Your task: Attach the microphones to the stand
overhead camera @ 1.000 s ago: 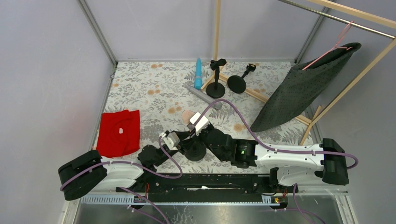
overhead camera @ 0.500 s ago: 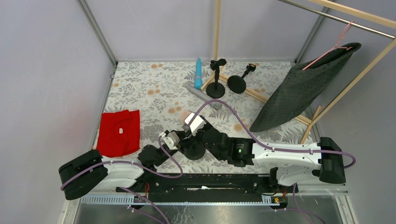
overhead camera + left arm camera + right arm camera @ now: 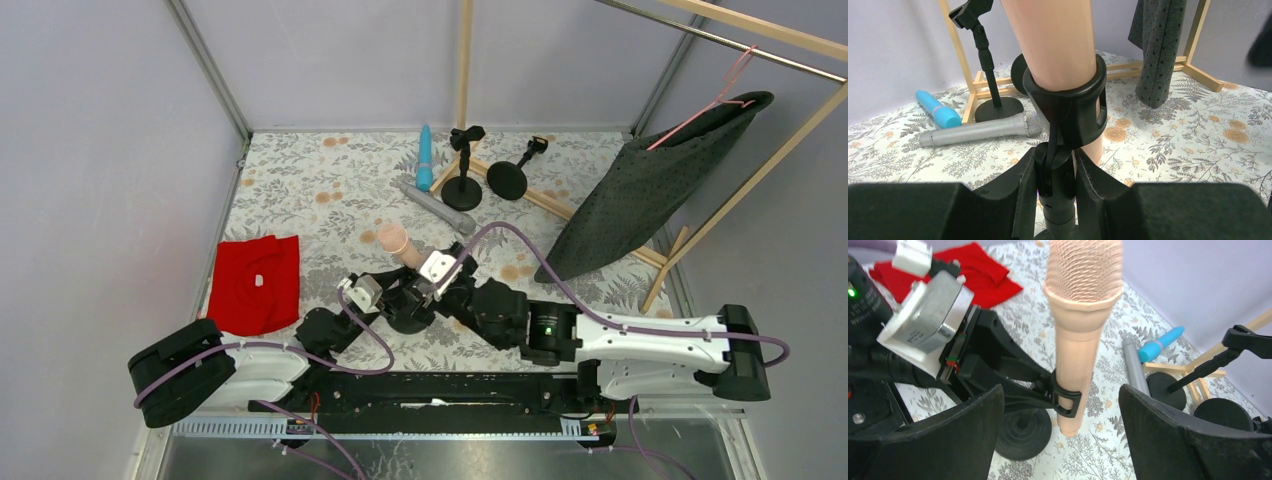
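Note:
The peach-pink microphone (image 3: 1080,340) stands nearly upright in the black clip (image 3: 1064,400) of a stand (image 3: 1023,432). Its body fills the clip (image 3: 1068,100) in the left wrist view. My left gripper (image 3: 1058,185) is shut on the stand's stem just below the clip. My right gripper (image 3: 1060,395) is open, with a finger on each side of the microphone and touching nothing. From above, the peach microphone (image 3: 393,240) rises ahead of both grippers. The silver-grey microphone (image 3: 437,208) and the cyan-blue microphone (image 3: 425,158) lie on the mat farther back.
Two bare stands (image 3: 462,185) (image 3: 510,178) sit at the back by a wooden frame (image 3: 545,203). A red cloth (image 3: 255,283) lies at the left. A dark cloth (image 3: 650,190) hangs from a pink hanger at the right.
My right gripper has opened and let go of the peach microphone, rising a little. The microphone now stands in the clip. The left gripper keeps its hold.

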Controlling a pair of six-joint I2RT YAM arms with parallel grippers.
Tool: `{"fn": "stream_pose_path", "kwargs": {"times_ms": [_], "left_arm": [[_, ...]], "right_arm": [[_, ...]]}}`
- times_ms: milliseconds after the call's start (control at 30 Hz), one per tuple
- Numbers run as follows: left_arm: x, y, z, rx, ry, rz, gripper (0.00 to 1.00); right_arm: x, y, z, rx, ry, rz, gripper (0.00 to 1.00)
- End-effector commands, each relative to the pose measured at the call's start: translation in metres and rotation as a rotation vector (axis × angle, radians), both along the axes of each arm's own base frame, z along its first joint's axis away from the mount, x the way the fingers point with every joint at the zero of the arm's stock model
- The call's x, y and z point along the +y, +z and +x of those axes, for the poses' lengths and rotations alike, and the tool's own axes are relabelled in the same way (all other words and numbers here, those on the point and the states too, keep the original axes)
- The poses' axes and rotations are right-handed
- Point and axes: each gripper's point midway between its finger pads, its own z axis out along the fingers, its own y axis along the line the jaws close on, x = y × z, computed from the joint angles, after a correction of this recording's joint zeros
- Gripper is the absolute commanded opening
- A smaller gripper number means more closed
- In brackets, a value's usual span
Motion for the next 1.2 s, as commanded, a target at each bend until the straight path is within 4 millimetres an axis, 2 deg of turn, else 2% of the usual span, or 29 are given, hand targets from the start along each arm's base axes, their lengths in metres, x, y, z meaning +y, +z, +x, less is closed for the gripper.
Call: {"fn": "stream_pose_path", "kwargs": {"times_ms": [0, 100, 367, 567, 733, 900, 1067, 1167], "left_arm": [[0.005, 0.000, 0.009, -0.032, 0.052, 0.037, 0.00], [-0.001, 0.001, 0.004, -0.040, 0.010, 0.042, 0.00], [-0.015, 0.001, -0.008, -0.067, -0.093, 0.059, 0.00], [-0.017, 0.000, -0.010, -0.069, -0.109, 0.063, 0.00], [-0.017, 0.000, -0.010, -0.067, -0.110, 0.065, 0.00], [-0.018, 0.000, -0.009, -0.066, -0.109, 0.066, 0.00], [-0.018, -0.001, -0.009, -0.066, -0.109, 0.069, 0.00], [-0.019, -0.002, -0.010, -0.064, -0.110, 0.071, 0.00]], "right_arm": [[-0.013, 0.029, 0.004, -0.027, -0.061, 0.151, 0.92], [-0.014, 0.027, 0.005, -0.030, -0.069, 0.163, 0.92], [0.011, 0.042, 0.010, -0.105, -0.040, 0.127, 0.86], [0.018, 0.051, 0.032, -0.146, -0.116, 0.114, 0.82], [0.016, 0.061, 0.039, -0.150, -0.126, 0.164, 0.75], [0.020, 0.055, 0.042, -0.155, -0.115, 0.137, 0.61], [0.024, 0.034, 0.048, -0.158, -0.117, 0.070, 0.48], [0.023, 0.020, 0.052, -0.153, -0.126, 0.036, 0.34]]}}
